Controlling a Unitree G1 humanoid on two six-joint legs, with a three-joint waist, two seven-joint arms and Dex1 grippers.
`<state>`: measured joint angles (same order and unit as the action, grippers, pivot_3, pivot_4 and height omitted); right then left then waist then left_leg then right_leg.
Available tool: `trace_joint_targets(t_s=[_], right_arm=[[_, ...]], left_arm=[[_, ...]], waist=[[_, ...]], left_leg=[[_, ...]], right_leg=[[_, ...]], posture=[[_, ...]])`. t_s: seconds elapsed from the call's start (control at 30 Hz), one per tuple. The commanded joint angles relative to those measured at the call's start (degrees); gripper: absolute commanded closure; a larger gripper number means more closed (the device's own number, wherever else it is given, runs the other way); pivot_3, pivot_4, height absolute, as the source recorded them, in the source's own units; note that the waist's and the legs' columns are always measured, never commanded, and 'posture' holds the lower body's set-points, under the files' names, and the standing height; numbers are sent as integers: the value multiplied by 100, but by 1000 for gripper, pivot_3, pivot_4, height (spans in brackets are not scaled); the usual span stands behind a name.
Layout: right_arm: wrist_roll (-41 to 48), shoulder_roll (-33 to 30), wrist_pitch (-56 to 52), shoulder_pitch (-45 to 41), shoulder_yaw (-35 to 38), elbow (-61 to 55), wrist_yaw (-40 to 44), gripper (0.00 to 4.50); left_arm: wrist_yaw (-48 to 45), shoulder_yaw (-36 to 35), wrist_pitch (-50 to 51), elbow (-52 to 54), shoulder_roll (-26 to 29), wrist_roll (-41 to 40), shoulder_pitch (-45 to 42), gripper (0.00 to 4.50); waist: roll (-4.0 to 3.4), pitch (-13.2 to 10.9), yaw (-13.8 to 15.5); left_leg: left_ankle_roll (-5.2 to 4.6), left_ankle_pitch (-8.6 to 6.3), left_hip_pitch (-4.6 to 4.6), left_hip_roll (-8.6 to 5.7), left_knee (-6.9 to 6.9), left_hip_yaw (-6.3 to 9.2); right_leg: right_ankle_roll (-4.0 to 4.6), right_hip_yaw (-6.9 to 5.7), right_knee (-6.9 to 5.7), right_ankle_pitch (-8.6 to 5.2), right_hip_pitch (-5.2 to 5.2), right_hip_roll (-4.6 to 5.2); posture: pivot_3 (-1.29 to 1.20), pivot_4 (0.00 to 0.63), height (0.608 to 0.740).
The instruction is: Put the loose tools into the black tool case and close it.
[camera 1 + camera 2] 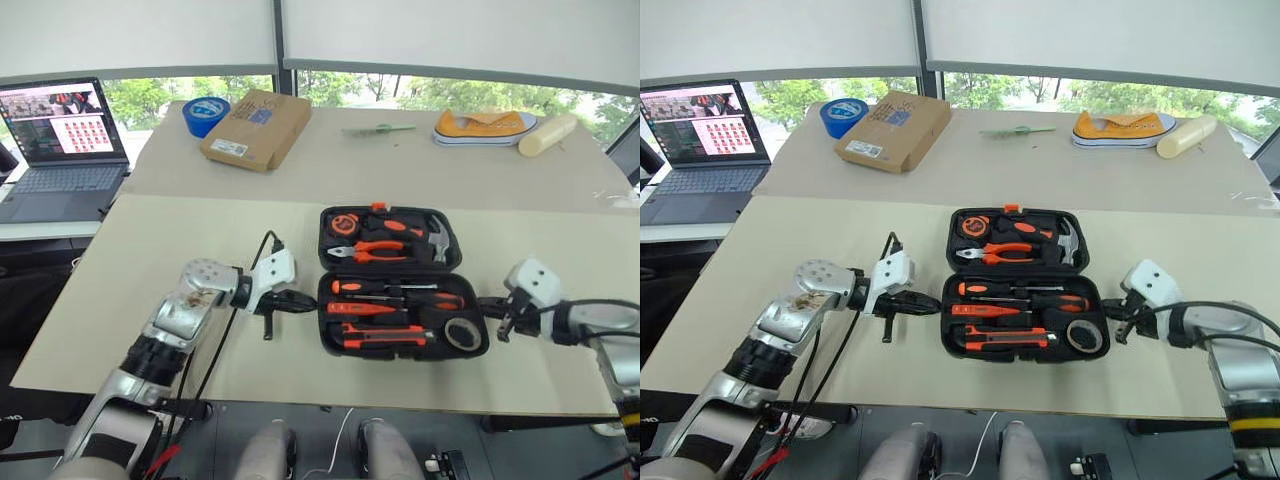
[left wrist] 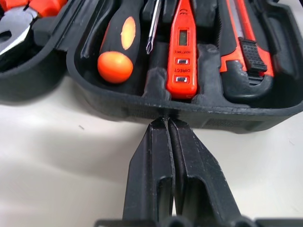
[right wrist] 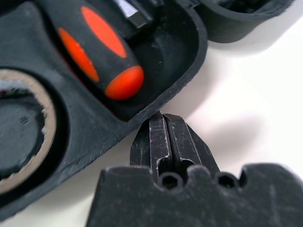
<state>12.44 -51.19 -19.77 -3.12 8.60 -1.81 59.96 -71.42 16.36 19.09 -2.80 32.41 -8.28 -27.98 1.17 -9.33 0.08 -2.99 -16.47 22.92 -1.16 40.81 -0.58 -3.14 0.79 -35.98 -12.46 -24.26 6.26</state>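
The big desk [image 1: 180, 260] holds the black tool case [image 1: 400, 345], which lies open and flat near the desk's front edge, a bit toward its right side. Its far half holds the pliers [image 1: 372, 251] and a hammer [image 1: 437, 240]. Its near half holds two screwdrivers [image 1: 395, 292], a slim orange tester screwdriver [image 1: 362, 309], the utility knife [image 1: 385, 338] and the tape ring [image 1: 461, 333]. At the desk's back edge sit a brown cardboard box [image 1: 256, 129], a blue tape roll [image 1: 205, 115], a shoe [image 1: 484, 127] and a pale roll [image 1: 547, 134]. A laptop [image 1: 58, 145] stands on a lower table off the desk's left side. The left end effector [image 1: 300, 301] is just beside the case's left wall, fingers pressed together and holding nothing. The right end effector [image 1: 492, 308] is just beside the case's right wall, also pinched tight and empty. The left wrist view shows close up what the head views cannot: the tester's little screen and buttons, and the fingertips [image 2: 161, 127] right at the case wall. The right wrist view shows a screwdriver's orange-tipped handle end [image 3: 124, 81] lying in its slot.
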Motion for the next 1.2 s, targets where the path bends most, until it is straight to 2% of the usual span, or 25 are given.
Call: trace_joint_targets(t_s=[0.03, 0.17, 0.27, 0.4, 0.47, 0.5, 0.53, 0.57, 0.7, 0.8, 0.9, 1.07, 1.17, 1.2], right_arm=[[103, -9, -136, 377, 211, -698, -167, 4500], [-61, -28, -441, 531, 560, -689, -730, 4500], [153, -176, -784, 715, 992, -768, -758, 3696], [516, -248, -1378, 489, 1405, -795, -844, 2274], [829, -164, -1944, -89, 1463, -743, -1051, 1703], [984, -108, -2240, -417, 1450, -701, -1158, 1259], [1112, -46, -2511, -718, 1418, -663, -1261, 995], [1218, 32, -2778, -1070, 1335, -586, -1367, 658], [1330, 409, -3479, -2251, 885, -55, -1795, 658], [1145, 720, -3609, -2846, 506, 482, -2096, 658], [821, 877, -3450, -3166, 82, 1020, -2304, 658], [612, 1021, -3268, -3374, -141, 1601, -2434, 658], [621, 1074, -3230, -3397, -120, 1670, -2427, 1408], [630, 1091, -3218, -3394, -111, 1664, -2426, 1782]], left_arm=[[37, 30, -22, 414, 28, -103, 249, 4353], [410, -235, 375, 534, 218, -58, 438, 4353], [650, -616, 895, 470, 431, -210, 435, 3672], [992, -1291, 1978, 181, 422, -756, -40, 2124], [1208, -1556, 2655, -146, 260, -1033, -530, 1477], [1312, -1635, 3009, -292, 170, -1155, -778, 1040], [1417, -1688, 3353, -425, 81, -1254, -999, 757], [1592, -1714, 3615, -610, -69, -1285, -1235, 691], [2180, -1706, 4160, -1250, -689, -1326, -1968, 691], [2413, -1533, 3926, -1606, -1060, -1167, -2262, 691], [2679, -1351, 3560, -1953, -1391, -964, -2427, 691], [3258, -1614, 3376, -2576, -1847, -953, -2697, 691], [3313, -1576, 3289, -2631, -1888, -932, -2683, 1487], [3267, -1544, 3307, -2576, -1879, -956, -2646, 1902]], waist=[[0, 0, 4], [0, 0, 10], [0, 0, 28], [1, -1, 37], [2, -2, 31], [4, -2, 22], [4, -3, 18], [4, -2, 10], [4, -2, 12], [5, -2, 0], [4, -2, 3], [5, -2, 8], [5, -2, -15], [4, -2, -24]], left_leg=[[0, 0, 0, -1, 1, 0], [0, 0, -5, -1, 3, 0], [0, 0, -6, -3, 3, 0], [0, 0, -12, -1, 4, 0], [2, 1, -13, -2, 7, 1], [2, 1, -16, -3, 10, 1], [4, 2, -15, -4, 16, 1], [6, 4, -15, -5, 16, 1], [12, 7, -15, -10, 11, 12], [30, 18, 1, -14, 9, 11], [50, 30, 15, -21, 7, 8], [53, 32, 28, -27, 7, 8], [53, 32, 26, -25, 6, 8], [53, 32, 25, -25, 4, 8]], right_leg=[[0, 1, 0, 0, 1, 0], [0, 2, 1, 0, 4, 1], [0, 2, 5, 0, 3, 3], [2, 2, 4, -1, 3, 2], [2, 2, 2, 0, 4, 1], [2, 2, 1, 0, 8, 1], [3, 2, -4, 1, 7, 1], [4, 2, -4, 2, 7, 1], [3, -4, -13, 2, 9, -2], [3, -4, -16, 2, -1, -1], [3, -4, -12, 2, -12, 6], [0, -4, -10, 4, -23, 18], [-1, -4, -10, 4, -23, 16], [-1, -4, -11, 4, -23, 16]], posture=[[0, 150, 735], [0, 150, 735], [0, 150, 735], [0, 150, 735], [0, 150, 735], [0, 150, 735], [0, 150, 735], [0, 150, 735], [0, 150, 735], [0, 150, 735], [0, 150, 735], [0, 150, 735], [0, 150, 735], [0, 150, 735]])
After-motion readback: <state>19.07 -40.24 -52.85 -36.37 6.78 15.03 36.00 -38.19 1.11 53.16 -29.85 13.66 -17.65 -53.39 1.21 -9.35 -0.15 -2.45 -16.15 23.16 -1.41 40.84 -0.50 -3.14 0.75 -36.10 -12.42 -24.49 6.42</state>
